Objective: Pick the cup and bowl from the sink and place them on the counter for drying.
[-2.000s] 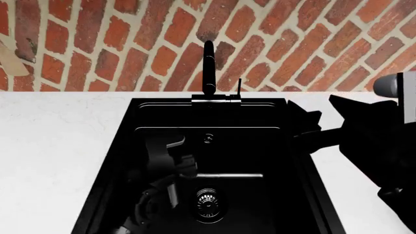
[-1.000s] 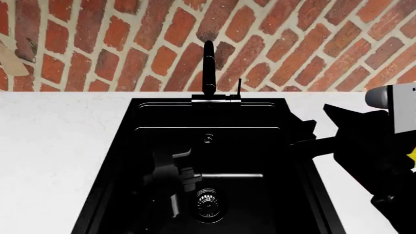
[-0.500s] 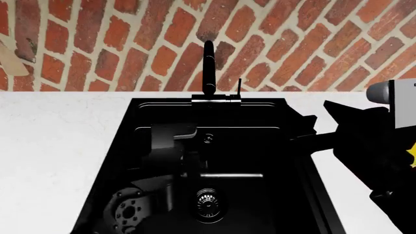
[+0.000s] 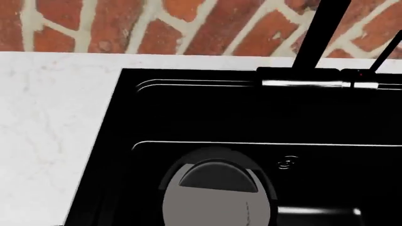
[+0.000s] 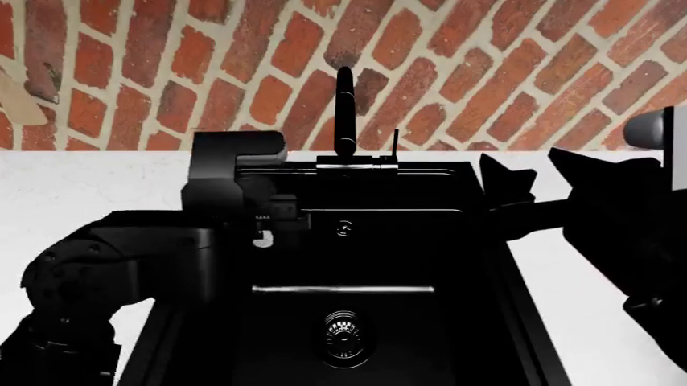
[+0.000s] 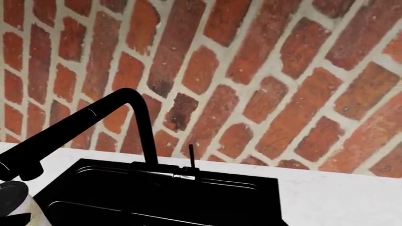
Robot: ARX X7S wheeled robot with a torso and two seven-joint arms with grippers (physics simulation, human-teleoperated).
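- Cup (image 4: 217, 200) fills the near edge of the left wrist view, pale body with a dark lid. It seems to be carried by the left gripper (image 5: 266, 225), but no finger shows, so I cannot tell whether the jaws pinch it or stand apart.
- In the head view that gripper hangs over the sink (image 5: 408, 257) at its 10 o'clock corner, with the bulky left arm (image 5: 118, 265) folded over the rim at 9 o'clock and hiding the cup.
- My judgement: the carry-out step is in hand. The next move calls for a swing toward 9 o'clock onto the counter (image 5: 86, 201), then setting the cup upright.
- Right gripper (image 5: 504, 201) hovers over the rim at 3 o'clock, black against black; I cannot tell its spread.
- Bowl is in no view; only the drain (image 5: 348, 336) shows in the basin.
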